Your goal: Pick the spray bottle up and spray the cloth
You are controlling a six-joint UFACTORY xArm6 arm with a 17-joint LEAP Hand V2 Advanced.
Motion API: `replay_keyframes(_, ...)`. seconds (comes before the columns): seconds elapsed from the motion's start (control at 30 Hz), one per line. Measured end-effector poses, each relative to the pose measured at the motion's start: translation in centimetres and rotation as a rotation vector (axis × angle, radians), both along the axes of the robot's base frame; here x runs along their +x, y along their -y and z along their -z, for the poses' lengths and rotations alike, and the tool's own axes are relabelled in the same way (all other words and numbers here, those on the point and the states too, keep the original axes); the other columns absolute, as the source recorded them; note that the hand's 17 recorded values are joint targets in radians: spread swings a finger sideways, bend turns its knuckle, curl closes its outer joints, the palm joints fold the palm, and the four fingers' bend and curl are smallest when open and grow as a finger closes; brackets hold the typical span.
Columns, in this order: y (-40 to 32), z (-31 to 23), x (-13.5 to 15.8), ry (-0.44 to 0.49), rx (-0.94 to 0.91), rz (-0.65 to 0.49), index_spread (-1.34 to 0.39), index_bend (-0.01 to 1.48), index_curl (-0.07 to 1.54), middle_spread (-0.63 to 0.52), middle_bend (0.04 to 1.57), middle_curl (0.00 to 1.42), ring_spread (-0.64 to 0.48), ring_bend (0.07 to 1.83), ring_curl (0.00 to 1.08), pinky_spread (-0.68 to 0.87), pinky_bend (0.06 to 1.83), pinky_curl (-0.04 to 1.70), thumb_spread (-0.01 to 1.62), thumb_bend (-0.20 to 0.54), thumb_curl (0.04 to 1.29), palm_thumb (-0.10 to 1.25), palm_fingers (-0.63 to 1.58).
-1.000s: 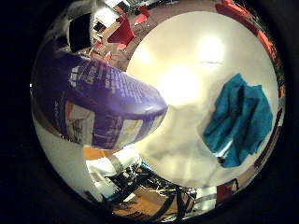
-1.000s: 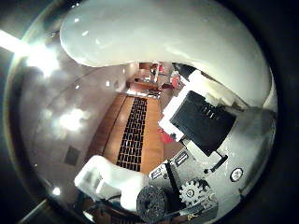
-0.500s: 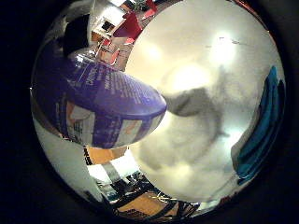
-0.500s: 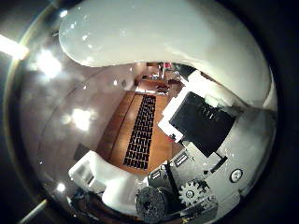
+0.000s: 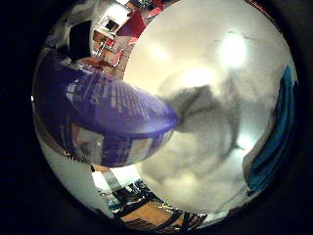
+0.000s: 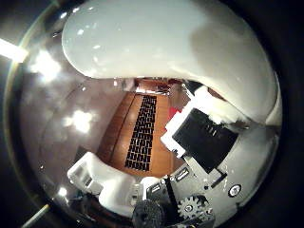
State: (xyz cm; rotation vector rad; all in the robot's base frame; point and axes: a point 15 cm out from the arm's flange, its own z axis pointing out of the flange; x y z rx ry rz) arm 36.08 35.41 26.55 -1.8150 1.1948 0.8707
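Observation:
The spray bottle's purple labelled body [image 5: 108,117] fills much of the right little finger side palm view, close against the palm. Beyond it lies the white table [image 5: 220,59], with the teal cloth [image 5: 282,127] on it, away from the bottle. The bottle's shadow [image 5: 201,103] falls on the table between them. In the right thumb side palm view the bottle's white upper part [image 6: 161,43] arches across close to the palm. My right hand [image 6: 204,142] is shut on it, with white fingers [image 6: 104,180] curled in beneath.
Red chairs [image 5: 147,12] and room furniture show past the table's far edge. A brown panel with a dark grille [image 6: 142,128] shows between the bottle and the hand.
The whole picture has shifted, so the hand has turned with the bottle held in it. So the cloth, right of centre before, now shows at the edge of the view.

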Motion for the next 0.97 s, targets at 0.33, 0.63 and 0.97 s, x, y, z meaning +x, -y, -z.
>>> replay_keyframes(0.33, 0.7, -0.5, -0.5, 0.045, -0.044, -0.039, -0.30, 0.33, 0.50, 0.01, 0.59, 0.44, -0.01, 0.84, 0.39, 0.08, 0.60, 0.81, 1.05, -0.028, 0.55, 0.75, -0.06)
replay_keyframes(0.63, 2.0, -5.7, -0.1, 0.165, -0.019, -0.020, -0.24, 0.17, 0.39, 0.10, 0.34, 0.35, 0.16, 0.56, 0.28, 0.40, 0.40, 0.53, 1.06, -0.025, 0.48, 0.72, 0.07)
replay_keyframes(0.97, 8.3, -10.5, -1.2, 0.264, -0.071, 0.032, -0.21, 0.16, 0.33, 0.12, 0.27, 0.35, 0.18, 0.48, 0.26, 0.41, 0.37, 0.42, 1.06, -0.023, 0.45, 0.70, 0.13)
